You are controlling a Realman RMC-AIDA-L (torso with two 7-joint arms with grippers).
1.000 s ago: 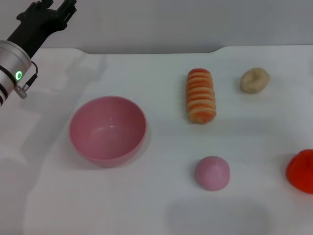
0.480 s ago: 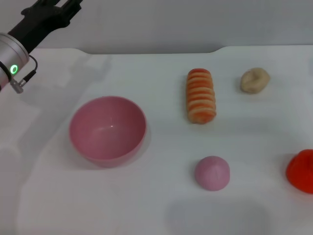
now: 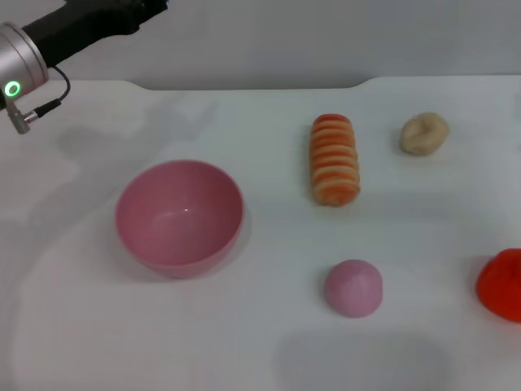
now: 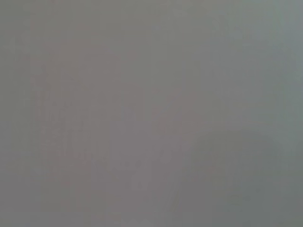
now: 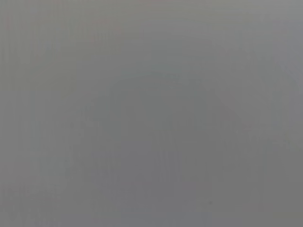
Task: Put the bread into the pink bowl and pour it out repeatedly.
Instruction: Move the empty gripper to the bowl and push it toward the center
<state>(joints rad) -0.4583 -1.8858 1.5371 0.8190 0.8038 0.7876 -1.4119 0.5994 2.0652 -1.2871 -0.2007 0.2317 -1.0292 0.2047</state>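
The bread (image 3: 334, 159), an orange-and-cream striped loaf, lies on the white table right of centre, pointing front to back. The pink bowl (image 3: 179, 216) stands upright and empty at the left-centre, about half a bowl's width from the bread. My left gripper (image 3: 138, 11) is high at the far back left, above and behind the bowl, with its black body cut off by the top edge of the head view. The right gripper is out of view. Both wrist views show only a plain grey surface.
A small pink dome-shaped bun (image 3: 354, 287) sits in front of the bread. A beige rounded lump (image 3: 423, 133) lies at the back right. A red object (image 3: 501, 283) is cut by the right edge. The table's back edge (image 3: 244, 85) runs behind everything.
My left arm has swung up and to the right along the back edge, so more of its gripper has left the head view. The objects on the table have not moved.
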